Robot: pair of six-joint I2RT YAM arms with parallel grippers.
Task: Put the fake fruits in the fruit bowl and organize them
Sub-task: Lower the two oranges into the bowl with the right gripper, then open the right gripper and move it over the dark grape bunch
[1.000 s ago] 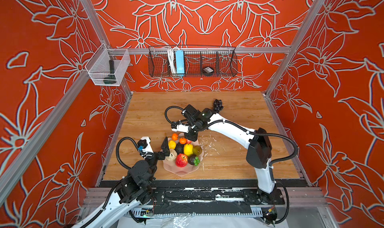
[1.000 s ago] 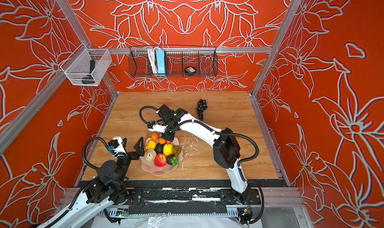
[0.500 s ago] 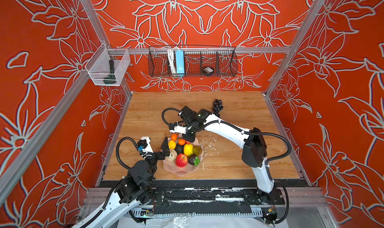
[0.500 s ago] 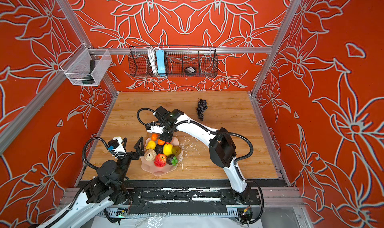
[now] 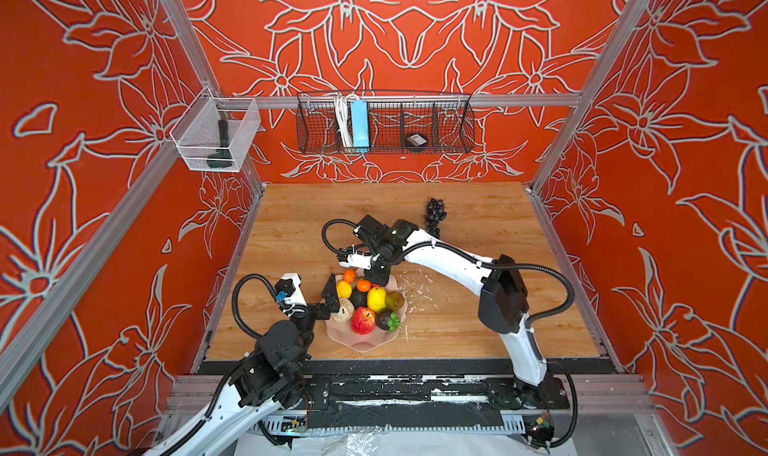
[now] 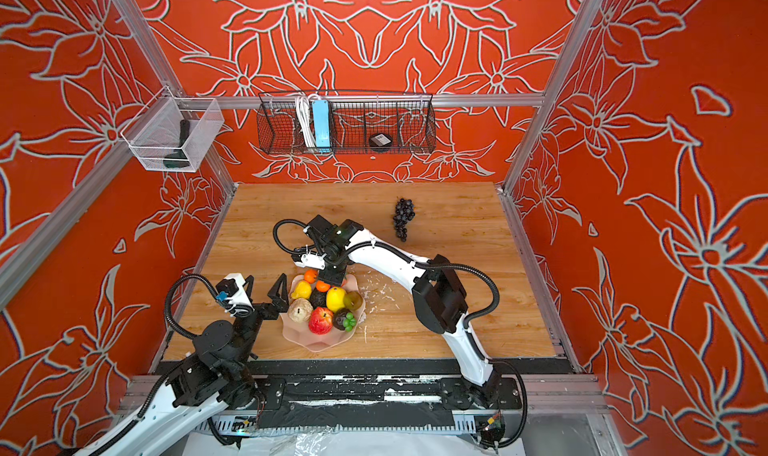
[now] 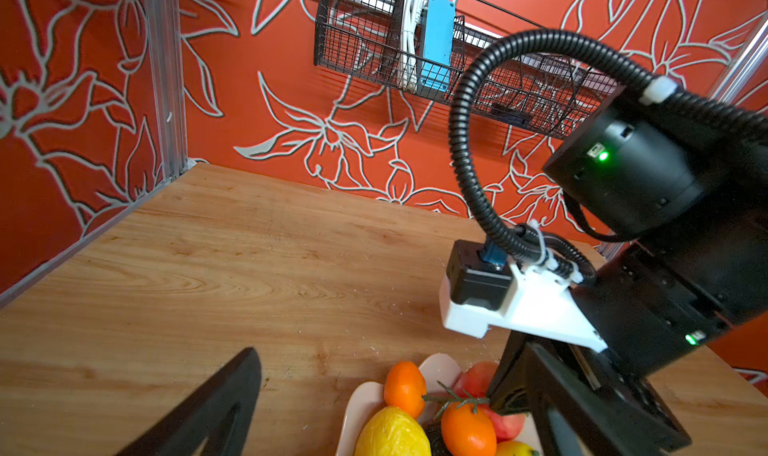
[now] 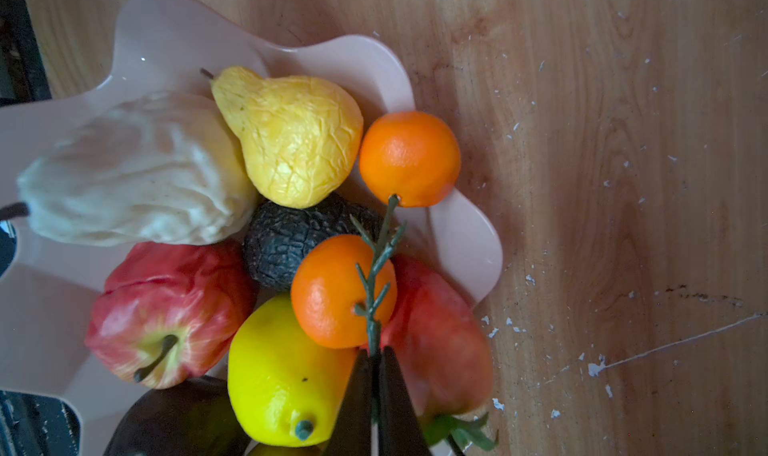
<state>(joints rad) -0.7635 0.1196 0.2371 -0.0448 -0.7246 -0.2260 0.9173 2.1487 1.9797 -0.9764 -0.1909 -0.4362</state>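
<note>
The right tool (image 8: 374, 356) is closed on the thin stem (image 8: 376, 266) of two small oranges (image 8: 332, 291) over the fruit bowl (image 5: 361, 345), near the tabletop's (image 5: 478, 316) front edge; the left tool (image 6: 264, 287) is open beside it. Released at the rim, the oranges may roll out.

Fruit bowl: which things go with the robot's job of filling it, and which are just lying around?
For the job:
fruit bowl; apple, lemon, yellow pear, avocado in it; green stem with two oranges, pinched in the shut right hand; grape bunch, out on the table.

Just lying about:
black wire basket with blue power strip and white cable; clear bin with a dark tool.
</note>
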